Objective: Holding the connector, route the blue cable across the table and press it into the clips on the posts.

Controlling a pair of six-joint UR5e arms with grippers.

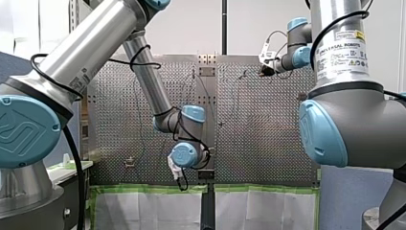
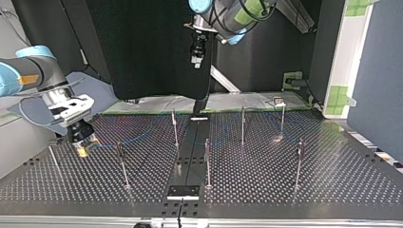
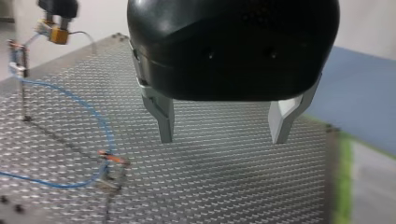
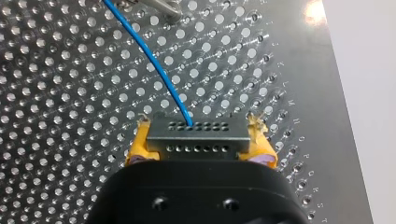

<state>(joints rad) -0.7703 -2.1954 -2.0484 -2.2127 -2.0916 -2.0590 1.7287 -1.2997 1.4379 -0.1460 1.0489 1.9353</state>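
Note:
My right gripper (image 4: 198, 123) is shut, its yellow pads (image 4: 140, 142) clamping the grey connector (image 4: 196, 140) just above the perforated table (image 4: 56, 121). The blue cable (image 4: 149, 56) leaves the connector's front and runs ahead past a post's foot. In the top view my right gripper (image 2: 81, 144) hangs low at the left, and the cable (image 2: 138, 137) trails faintly toward the middle posts (image 2: 175, 126). My left gripper (image 3: 222, 137) is open and holds nothing, high over the table (image 2: 196, 57). Beside it the cable (image 3: 100, 121) passes a clip on a post (image 3: 112, 161).
Several thin upright posts (image 2: 207, 161) stand across the table. A black block (image 2: 183, 191) sits at the near edge. Green-taped white sheets (image 1: 153, 211) border the table.

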